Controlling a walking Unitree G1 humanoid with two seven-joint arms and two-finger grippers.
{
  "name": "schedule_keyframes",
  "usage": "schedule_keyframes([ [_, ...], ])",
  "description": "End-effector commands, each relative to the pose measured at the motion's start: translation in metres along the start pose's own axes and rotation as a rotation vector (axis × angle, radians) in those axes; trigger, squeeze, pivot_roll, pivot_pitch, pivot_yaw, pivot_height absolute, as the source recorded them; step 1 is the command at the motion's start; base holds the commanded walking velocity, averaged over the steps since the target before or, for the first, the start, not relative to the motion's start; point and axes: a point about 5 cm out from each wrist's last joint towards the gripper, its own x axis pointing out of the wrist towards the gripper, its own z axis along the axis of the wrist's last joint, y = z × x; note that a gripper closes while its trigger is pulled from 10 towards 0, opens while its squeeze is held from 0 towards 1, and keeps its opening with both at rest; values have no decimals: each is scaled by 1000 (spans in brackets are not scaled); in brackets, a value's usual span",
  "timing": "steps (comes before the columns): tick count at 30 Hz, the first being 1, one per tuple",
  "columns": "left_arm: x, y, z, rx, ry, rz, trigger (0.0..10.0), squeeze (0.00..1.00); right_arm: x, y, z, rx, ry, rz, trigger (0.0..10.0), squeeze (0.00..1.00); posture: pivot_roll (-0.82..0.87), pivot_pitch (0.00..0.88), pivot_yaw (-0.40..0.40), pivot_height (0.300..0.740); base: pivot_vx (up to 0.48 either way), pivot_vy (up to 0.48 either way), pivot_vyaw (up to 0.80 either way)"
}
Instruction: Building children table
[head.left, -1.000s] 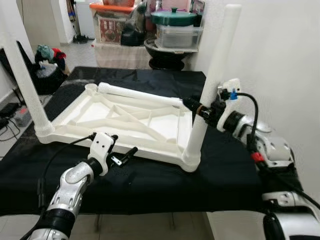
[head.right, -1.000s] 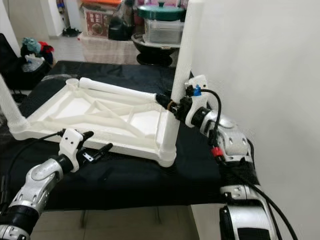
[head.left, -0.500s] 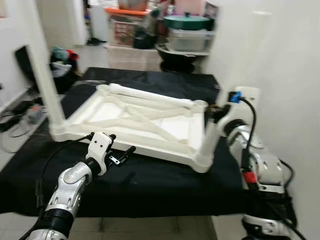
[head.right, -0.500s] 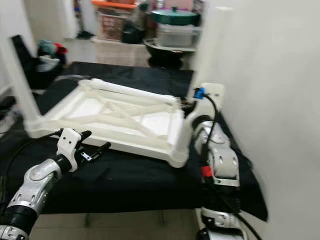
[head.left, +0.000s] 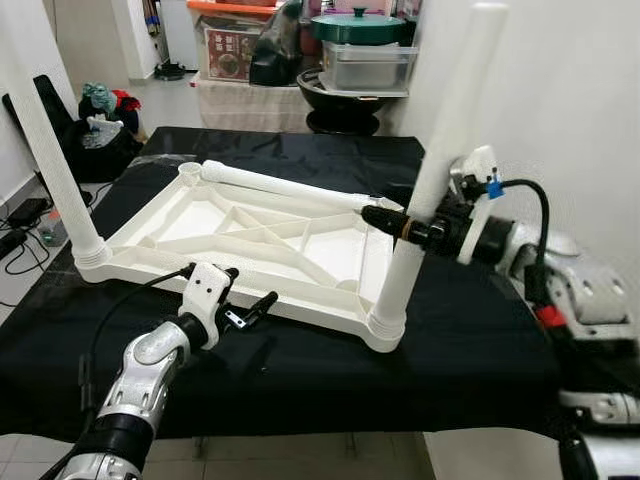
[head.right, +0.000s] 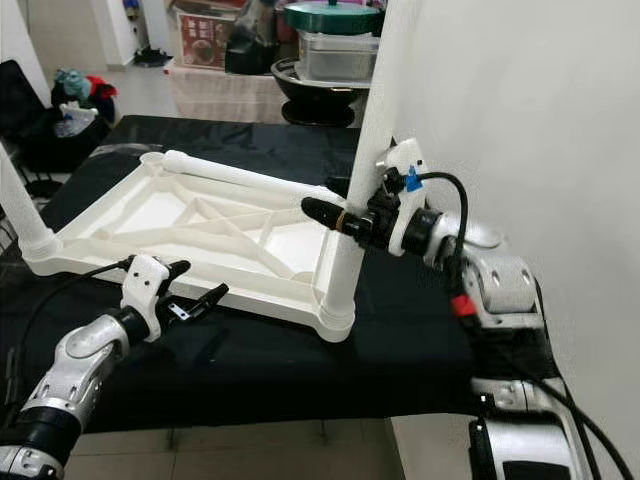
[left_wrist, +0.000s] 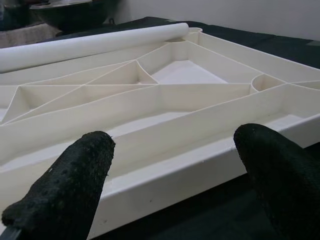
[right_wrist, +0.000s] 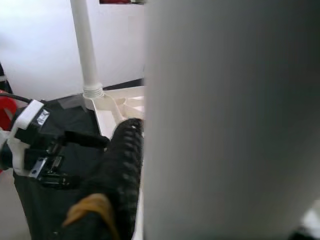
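An upturned white plastic tabletop (head.left: 250, 240) lies ribs-up at the centre of the frame on a black-draped work surface (head.left: 300, 370), laid that way, it seems, so the corner sockets face upward to take the legs. Two legs stand seated: one at the left edge of the frame (head.left: 55, 175), one at right of centre (head.left: 430, 180). The right gripper (head.left: 405, 225) is clamped across that right-hand leg at mid-height, one black finger visible in front of the post, apparently steadying or pressing it into its socket at the near right corner. A third leg (head.left: 280, 186) lies loose along the far rim of the tabletop, not yet fitted (a fourth cannot be made out).

At lower left of the frame the left gripper (head.left: 240, 310) hovers just short of the tabletop's near edge, its fingers (left_wrist: 75, 175) spread apart and holding nothing, seemingly ready to brace the slab.

A white wall (head.left: 560, 100) presses close on the right side of the frame, leaving the right arm little room. Storage boxes and a green-lidded pot (head.left: 362, 25) crowd the upper centre, and bags and cables sit on the floor at upper left
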Motion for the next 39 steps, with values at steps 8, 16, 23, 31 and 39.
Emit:
schedule_keyframes([
  [8,-6,1,-3,4,8,12,10000,0,2,-35,-43,138,86,-705,0,0,72,0,-83,740,0,0,0],
  [16,-2,3,-2,15,9,23,10000,0,-23,-18,-63,298,0,-1109,0,0,53,0,-64,740,0,0,0],
  [23,2,0,-2,14,11,11,10000,0,10,9,-56,272,-53,-924,10000,333,49,0,-59,740,0,0,0],
  [31,2,3,1,19,7,12,10000,0,20,2,17,68,-218,-489,10000,0,57,0,-66,740,0,0,0],
  [39,2,3,0,25,9,3,10000,0,19,11,8,19,-106,-93,0,0,76,0,-76,740,0,0,0],
])
